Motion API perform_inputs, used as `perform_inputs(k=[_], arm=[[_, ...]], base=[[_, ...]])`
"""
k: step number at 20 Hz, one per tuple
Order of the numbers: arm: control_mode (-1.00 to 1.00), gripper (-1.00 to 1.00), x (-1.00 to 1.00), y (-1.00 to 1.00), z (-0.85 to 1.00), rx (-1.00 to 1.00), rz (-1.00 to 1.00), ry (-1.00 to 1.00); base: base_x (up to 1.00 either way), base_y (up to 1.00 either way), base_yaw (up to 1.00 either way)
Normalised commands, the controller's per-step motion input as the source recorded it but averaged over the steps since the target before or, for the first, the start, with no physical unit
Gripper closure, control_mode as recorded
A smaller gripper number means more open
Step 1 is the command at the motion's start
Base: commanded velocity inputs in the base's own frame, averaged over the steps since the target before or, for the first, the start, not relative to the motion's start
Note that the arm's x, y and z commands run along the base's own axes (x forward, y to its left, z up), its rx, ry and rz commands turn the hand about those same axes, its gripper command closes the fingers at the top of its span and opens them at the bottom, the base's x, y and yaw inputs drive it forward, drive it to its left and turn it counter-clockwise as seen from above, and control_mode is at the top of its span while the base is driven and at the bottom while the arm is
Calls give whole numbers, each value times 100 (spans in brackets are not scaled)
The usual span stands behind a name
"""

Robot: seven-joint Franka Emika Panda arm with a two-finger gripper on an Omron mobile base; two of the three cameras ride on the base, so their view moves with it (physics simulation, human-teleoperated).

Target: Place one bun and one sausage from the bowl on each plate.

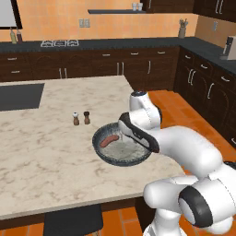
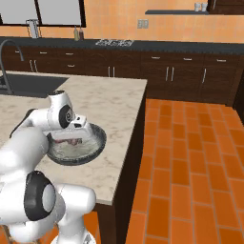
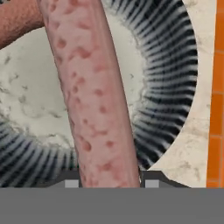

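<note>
The wide dark grey bowl (image 1: 102,152) (image 2: 96,141) stands near the counter's front right corner, and its streaky rim (image 3: 170,78) curves around the hand view. My gripper (image 3: 111,180) is down inside the bowl. It is shut on a pale pink mottled sausage (image 3: 92,96) that runs lengthwise between the two fingertips (image 3: 72,180). A second, redder sausage (image 1: 109,139) (image 3: 15,22) lies in the bowl beside it. In both base views my forearm and hand hide much of the bowl's inside. The plates and any bun are out of view.
A salt shaker (image 1: 76,119) and a pepper shaker (image 1: 86,117) stand just behind the bowl. A dark sink (image 1: 18,96) is set into the counter at far left, and a cooktop (image 2: 28,83) lies at the back. The counter edge drops to the orange tiled floor (image 2: 190,157).
</note>
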Motion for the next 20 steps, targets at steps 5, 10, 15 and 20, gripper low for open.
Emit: perform_inputs(k=[5, 10, 15, 20], arm=[[-100, 100, -100, -29, 20, 7, 0, -21], [-100, 100, -73, -36, 9, 4, 0, -11], [-100, 100, -17, -7, 4, 0, 0, -1], [100, 100, -11, 0, 0, 0, 0, -1]], base=[[0, 0, 0], [0, 0, 0], [0, 0, 0], [-58, 27, 0]])
